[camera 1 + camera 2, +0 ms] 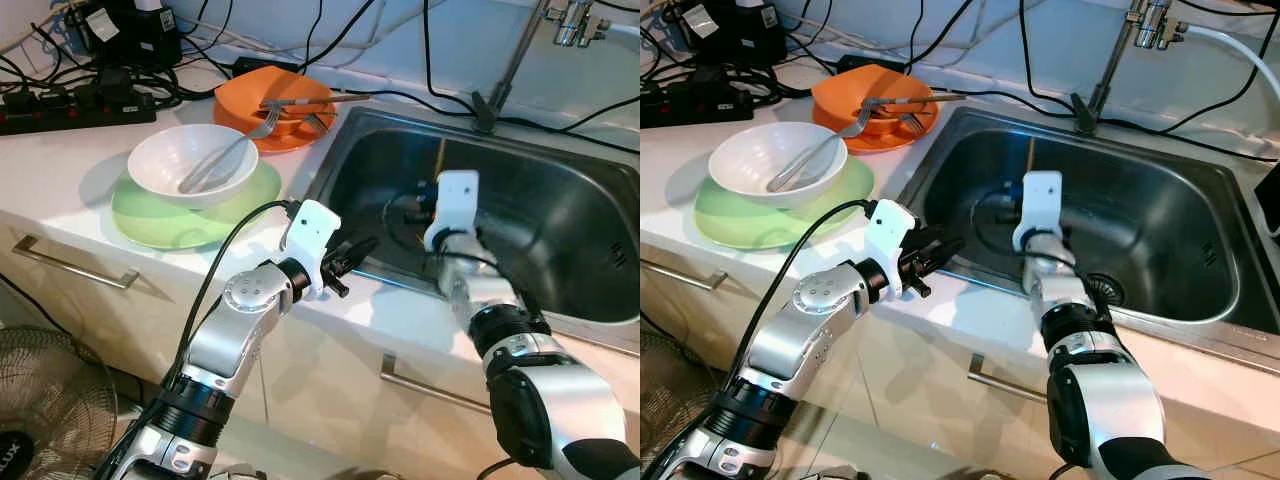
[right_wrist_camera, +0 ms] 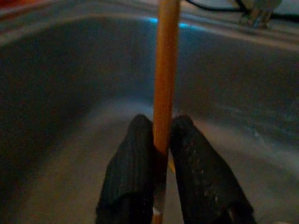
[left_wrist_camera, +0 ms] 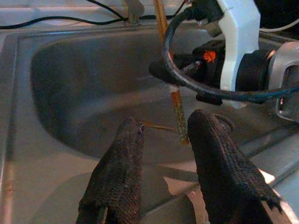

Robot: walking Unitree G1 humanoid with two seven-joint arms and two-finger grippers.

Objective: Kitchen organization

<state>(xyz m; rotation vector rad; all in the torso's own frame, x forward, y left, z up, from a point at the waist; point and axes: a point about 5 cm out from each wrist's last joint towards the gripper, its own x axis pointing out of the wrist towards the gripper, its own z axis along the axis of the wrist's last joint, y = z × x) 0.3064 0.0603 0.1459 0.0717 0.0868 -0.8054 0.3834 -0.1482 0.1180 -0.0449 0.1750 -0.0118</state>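
Chopstick (image 2: 166,60), a thin, stiff, light wooden stick likely to slip or pivot, stood pinched low on its shaft in the right gripper (image 2: 160,140) inside the sink (image 1: 560,215), while the left gripper (image 3: 166,140) hovered parted at the rim.

Up top, the two head cameras look forward and down over the counter (image 1: 90,215) and into the sink (image 1: 560,215), both arms reaching in from below; the right eye sits slightly to the side, so everything slides left in its frame. Down on the left wrist, the camera peers along its own two black fingers (image 3: 117,172), close over the sink's near rim, facing across the basin at the other arm's wrist. The right wrist camera is deep inside the basin, tight on its fingers (image 2: 131,177), looking toward the back wall. All four share the sink.
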